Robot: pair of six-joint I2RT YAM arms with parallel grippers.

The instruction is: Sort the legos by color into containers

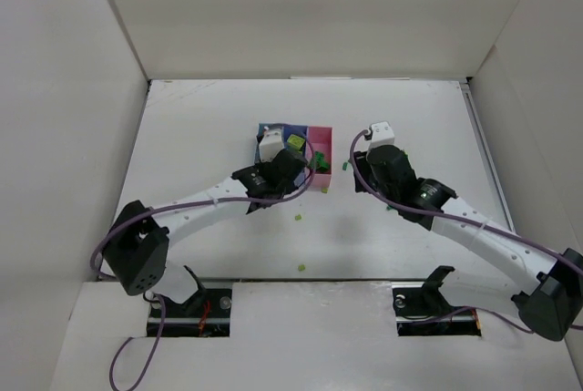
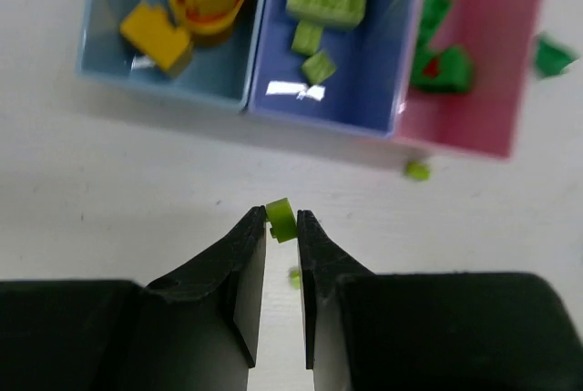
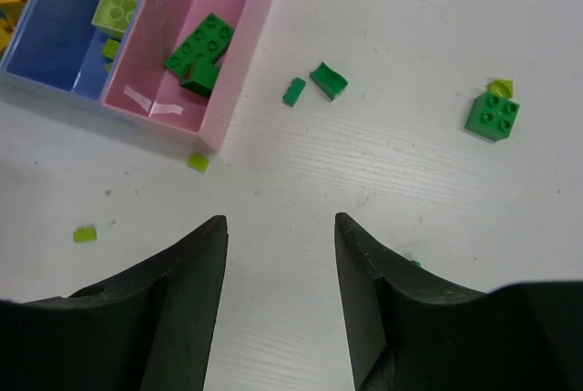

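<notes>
Pinching a tiny lime brick (image 2: 281,220) just in front of the tray (image 2: 321,119), the left gripper (image 2: 281,227) is clamped tight on it. Yellow, lime and dark green pieces already sit sorted inside; dark green bricks (image 3: 492,115) and lime bits (image 3: 198,162) beside the tray are left. Meanwhile the right gripper (image 3: 281,227) gapes, empty.

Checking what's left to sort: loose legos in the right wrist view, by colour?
dark green legos: 3
lime legos: 3
total: 6
A green speck near the bottom is too small to count.
</notes>
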